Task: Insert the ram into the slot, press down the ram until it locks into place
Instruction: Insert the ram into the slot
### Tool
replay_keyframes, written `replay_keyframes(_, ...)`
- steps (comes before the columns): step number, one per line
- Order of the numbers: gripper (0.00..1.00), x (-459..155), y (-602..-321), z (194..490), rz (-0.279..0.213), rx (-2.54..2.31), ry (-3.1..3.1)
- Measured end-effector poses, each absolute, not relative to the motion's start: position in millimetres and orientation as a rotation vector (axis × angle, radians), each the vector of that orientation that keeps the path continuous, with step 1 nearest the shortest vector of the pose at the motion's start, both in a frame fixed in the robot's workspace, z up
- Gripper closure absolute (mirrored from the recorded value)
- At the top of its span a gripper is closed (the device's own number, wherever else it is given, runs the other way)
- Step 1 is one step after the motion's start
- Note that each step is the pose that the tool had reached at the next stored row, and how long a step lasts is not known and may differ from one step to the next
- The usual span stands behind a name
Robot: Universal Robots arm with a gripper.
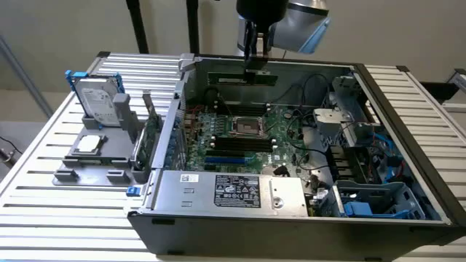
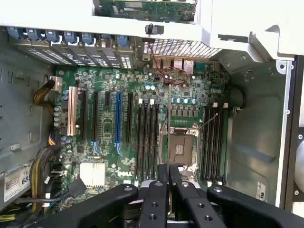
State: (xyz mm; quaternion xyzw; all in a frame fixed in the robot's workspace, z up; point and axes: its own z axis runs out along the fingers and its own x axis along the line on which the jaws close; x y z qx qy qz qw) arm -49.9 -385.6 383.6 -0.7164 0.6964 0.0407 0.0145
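My gripper hangs above the open computer case, shut on the ram, a thin green stick held level over the far part of the motherboard. In the wrist view the ram shows edge-on as a thin line running out from between the black fingers, high above the square CPU socket. Long black memory slots lie parallel on one side of the socket, and more of these slots lie on the other. The ram touches none of them. In the exterior view black slots sit just nearer than the CPU socket.
The case walls ring the board. A power supply fills the near side and a drive cage the exterior view's right. A hard drive and a green expansion card stand in a grey holder outside. A blue slot lies beside the memory slots.
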Motion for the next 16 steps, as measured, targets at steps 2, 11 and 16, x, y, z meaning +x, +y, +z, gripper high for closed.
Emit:
replay_keyframes(2,0.87,-49.9,-385.5,383.6,0.128,-2.230,2.167)
replay_keyframes(11,0.87,-49.8,-385.5,383.6,0.132,-2.227,2.165)
replay_keyframes(16,0.87,-49.7,-385.6,383.6,0.133,-2.227,2.164)
